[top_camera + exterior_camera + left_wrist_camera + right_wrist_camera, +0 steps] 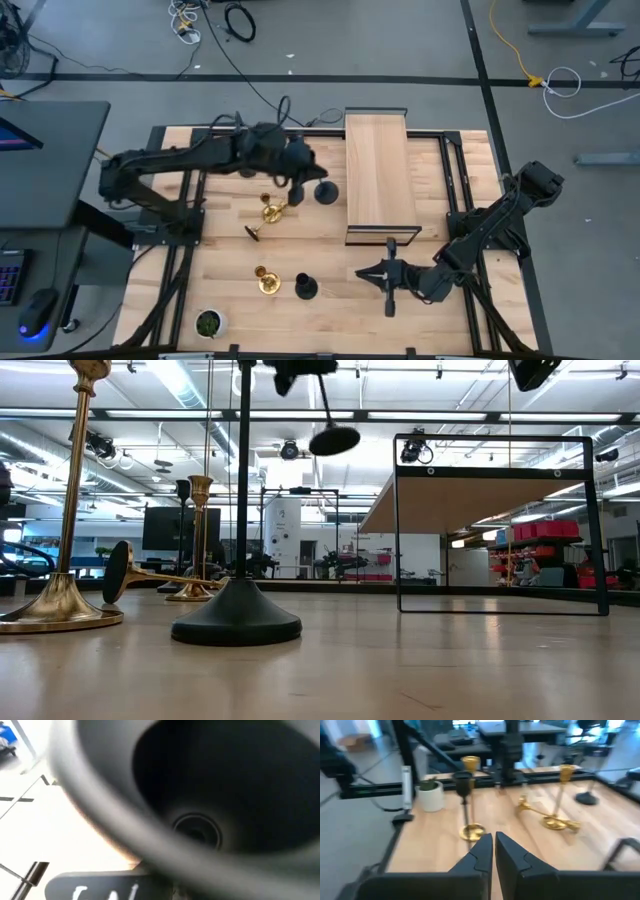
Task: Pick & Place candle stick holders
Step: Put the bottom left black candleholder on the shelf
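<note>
Reaching arm: left arm stretched across the far side of the bench [240, 285], its left claw [297, 185] clamped on a black candlestick [335, 438], held off the wood with its base hanging down.
Waiting arm: right claw [389, 290] low at the near right, fingers pressed together.
Bench: pale wood planks; a framed wooden shelf [379, 168] stands at the far middle.
Candlesticks: gold candlestick [272, 211], fallen gold candlestick [253, 233], near gold candlestick [266, 281], near black candlestick [305, 288], and far black candlestick [326, 192].
Left wrist view: mostly the held candlestick's dark hollow cup, close up.
</note>
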`<state>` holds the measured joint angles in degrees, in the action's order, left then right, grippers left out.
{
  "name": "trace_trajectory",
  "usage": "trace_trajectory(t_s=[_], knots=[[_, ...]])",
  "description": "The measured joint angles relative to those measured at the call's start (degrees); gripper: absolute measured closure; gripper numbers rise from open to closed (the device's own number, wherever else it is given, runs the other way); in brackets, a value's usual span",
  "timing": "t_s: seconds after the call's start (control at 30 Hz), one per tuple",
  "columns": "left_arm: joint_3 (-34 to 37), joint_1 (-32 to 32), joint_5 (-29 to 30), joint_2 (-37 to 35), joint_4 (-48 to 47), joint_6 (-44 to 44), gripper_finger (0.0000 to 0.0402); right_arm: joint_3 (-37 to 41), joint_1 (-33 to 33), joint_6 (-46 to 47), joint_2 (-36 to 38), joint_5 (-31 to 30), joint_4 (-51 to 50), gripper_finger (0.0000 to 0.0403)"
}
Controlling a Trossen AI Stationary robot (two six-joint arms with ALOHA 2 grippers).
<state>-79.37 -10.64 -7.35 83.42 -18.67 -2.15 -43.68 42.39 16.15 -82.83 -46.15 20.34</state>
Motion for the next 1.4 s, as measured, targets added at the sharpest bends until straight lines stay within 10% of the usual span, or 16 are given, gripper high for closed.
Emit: trace_trajectory(t_s=[0.27,0.53,1.03,1.4], knots=[[-11.4,-3.3,-8.4,9.5,-0.8,-0.1,0.0394,0.0,-1.6,0.8,3.7,-17.2,-8.4,0.0381],[-21.4,-1.1,-9.8,18.2,-5.1,-4.4,0.0394,0.0,-8.9,-7.7,14.4,-15.7,-12.4,0.0381],[-23.2,-0.4,-9.4,19.9,-7.0,-5.2,0.0394,0.1,-30.9,-12.4,17.9,13.2,-12.8,0.0369],[-23.2,-0.4,-8.4,19.9,-9.4,-6.1,0.0394,0.0,-35.8,-13.9,16.0,19.8,-12.1,0.0218]])
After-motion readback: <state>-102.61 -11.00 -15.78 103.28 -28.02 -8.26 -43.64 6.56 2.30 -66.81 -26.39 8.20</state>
